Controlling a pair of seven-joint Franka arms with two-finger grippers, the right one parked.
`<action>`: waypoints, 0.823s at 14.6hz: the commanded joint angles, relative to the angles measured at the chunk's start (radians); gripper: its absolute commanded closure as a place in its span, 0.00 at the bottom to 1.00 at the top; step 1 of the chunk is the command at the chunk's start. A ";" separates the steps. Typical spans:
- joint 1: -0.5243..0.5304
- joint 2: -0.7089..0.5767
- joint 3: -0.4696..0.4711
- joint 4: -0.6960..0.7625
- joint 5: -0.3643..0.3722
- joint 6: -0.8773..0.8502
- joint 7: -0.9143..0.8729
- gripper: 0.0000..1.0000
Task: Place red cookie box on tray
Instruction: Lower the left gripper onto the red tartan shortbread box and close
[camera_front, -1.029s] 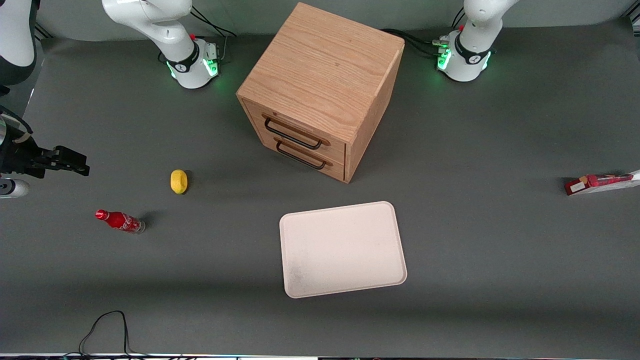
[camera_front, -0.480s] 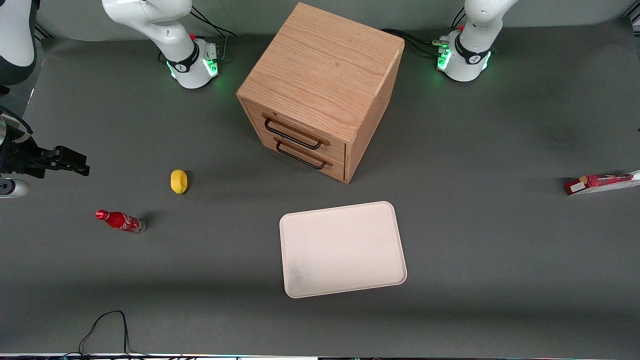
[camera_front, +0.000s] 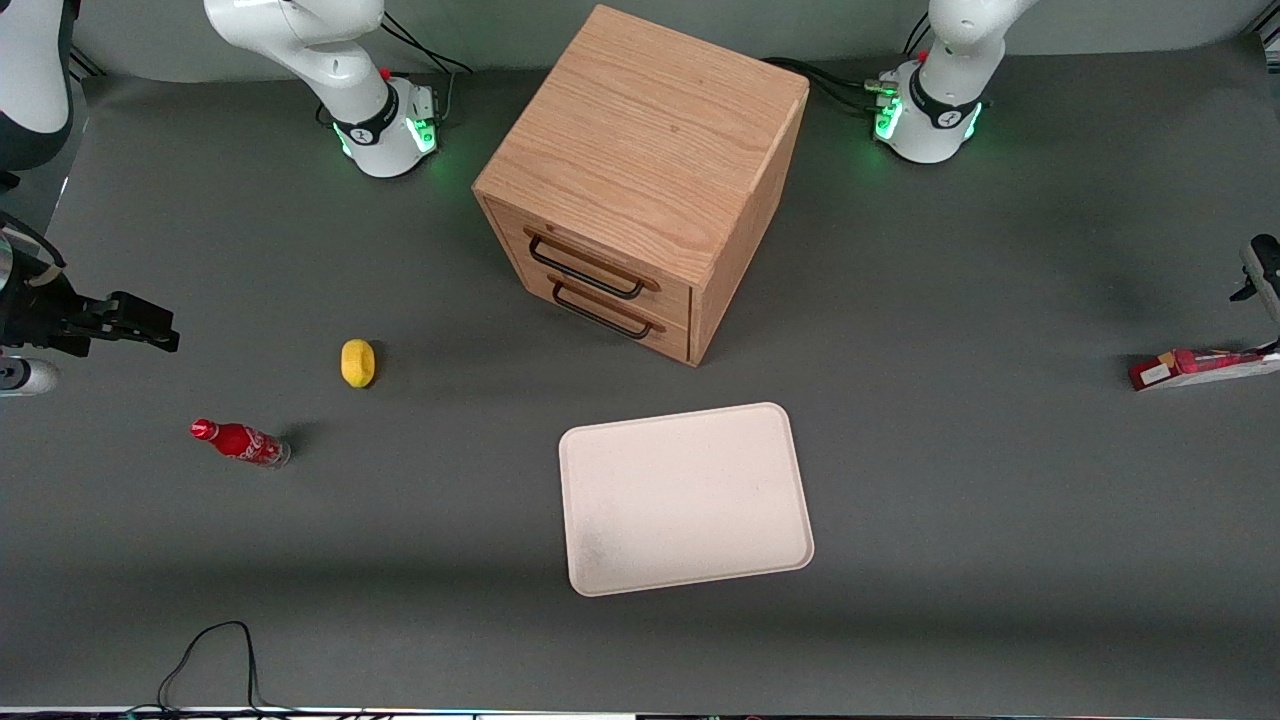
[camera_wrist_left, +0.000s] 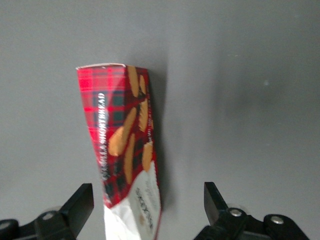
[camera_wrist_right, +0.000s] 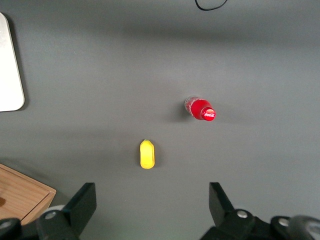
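Gripper (camera_wrist_left: 145, 210) jaws wide, still well above red cookie box (camera_wrist_left: 125, 150).

The box (camera_wrist_left: 125, 145) is red tartan crossed with dark stripes, bears tan cookie pictures and white lettering, and has a white end. The tray (camera_front: 686, 497) is pale cream-pink. The tool (camera_wrist_left: 145, 212), above the box, has black fingers (camera_wrist_left: 77, 205). The table (camera_front: 1000, 520) is dark grey. The cabinet (camera_front: 640, 180) is light oak with black handles. The bottle (camera_front: 240, 442) is red, the lemon (camera_front: 357, 362) yellow.

One red cookie box (camera_front: 1196, 366), one tray (camera_front: 686, 497), one wooden cabinet (camera_front: 642, 180) with two drawers, one yellow lemon (camera_front: 357, 362) and one red soda bottle (camera_front: 240, 442) were counted; one gripper (camera_wrist_left: 145, 210) was seen above the box, fingers spread.
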 joint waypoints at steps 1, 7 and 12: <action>-0.025 0.059 0.001 0.073 -0.020 0.005 0.042 0.02; -0.020 0.144 0.001 0.116 -0.023 0.030 0.061 0.02; -0.015 0.163 0.001 0.118 -0.023 0.034 0.061 0.02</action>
